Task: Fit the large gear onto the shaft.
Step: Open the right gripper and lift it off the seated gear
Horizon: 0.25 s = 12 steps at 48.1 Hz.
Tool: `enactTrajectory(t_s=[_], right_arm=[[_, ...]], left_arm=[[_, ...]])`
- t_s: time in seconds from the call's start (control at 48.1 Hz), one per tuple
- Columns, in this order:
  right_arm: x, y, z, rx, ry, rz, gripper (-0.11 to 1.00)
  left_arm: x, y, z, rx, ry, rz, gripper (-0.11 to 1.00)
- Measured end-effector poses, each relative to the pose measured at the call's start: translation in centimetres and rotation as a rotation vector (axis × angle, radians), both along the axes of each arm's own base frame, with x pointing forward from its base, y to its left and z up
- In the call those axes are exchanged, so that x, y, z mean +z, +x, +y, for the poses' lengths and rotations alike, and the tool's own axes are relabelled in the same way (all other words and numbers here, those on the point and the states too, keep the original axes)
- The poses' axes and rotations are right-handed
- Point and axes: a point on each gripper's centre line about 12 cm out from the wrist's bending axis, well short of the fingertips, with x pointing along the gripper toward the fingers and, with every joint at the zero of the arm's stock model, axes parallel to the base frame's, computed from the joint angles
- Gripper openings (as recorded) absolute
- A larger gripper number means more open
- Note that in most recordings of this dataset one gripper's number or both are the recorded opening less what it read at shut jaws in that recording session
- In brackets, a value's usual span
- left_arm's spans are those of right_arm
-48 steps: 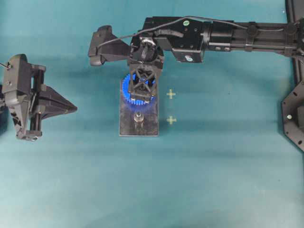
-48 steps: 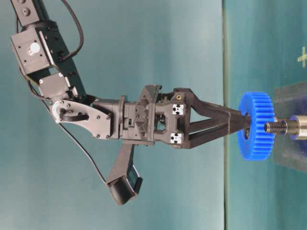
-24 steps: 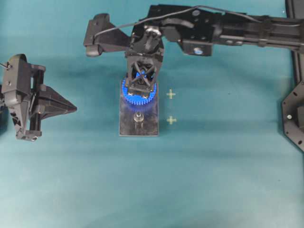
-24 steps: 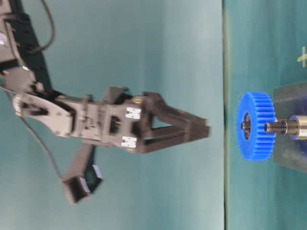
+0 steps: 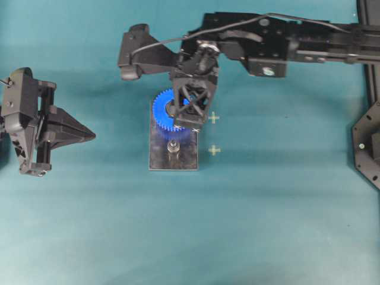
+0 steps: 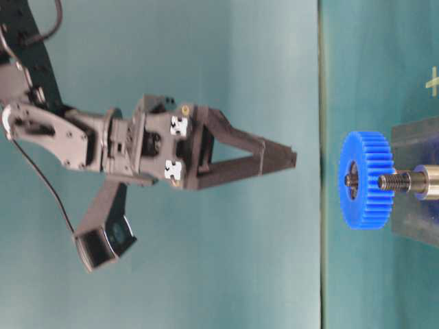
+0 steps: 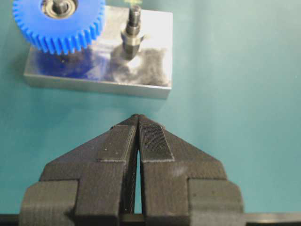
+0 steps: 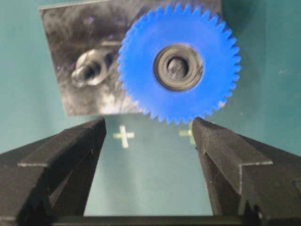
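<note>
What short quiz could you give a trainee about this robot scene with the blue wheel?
1. True or false: the large gear sits on a shaft of the grey plate.
2. Which gripper has its jaws open? A) the left gripper B) the right gripper
3. Fill in: the second pin on the plate carries ____ gear.

Key
1. True: the pin's tip shows through the gear's hub.
2. B: the right jaws stand wide apart, clear of the gear; the left jaws are shut.
3. No: it stands bare beside the gear.
</note>
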Motion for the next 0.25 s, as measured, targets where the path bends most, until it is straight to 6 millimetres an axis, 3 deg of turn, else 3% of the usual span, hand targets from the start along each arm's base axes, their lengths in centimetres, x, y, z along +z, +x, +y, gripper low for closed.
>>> enactTrajectory(t_s=[0.249], right_arm=[[0.5,-1.4,0.4,-0.001,-0.006,-0.025,0.79]], left_arm=[[0.0,0.0,0.0,0.000,0.000,0.000,0.00]])
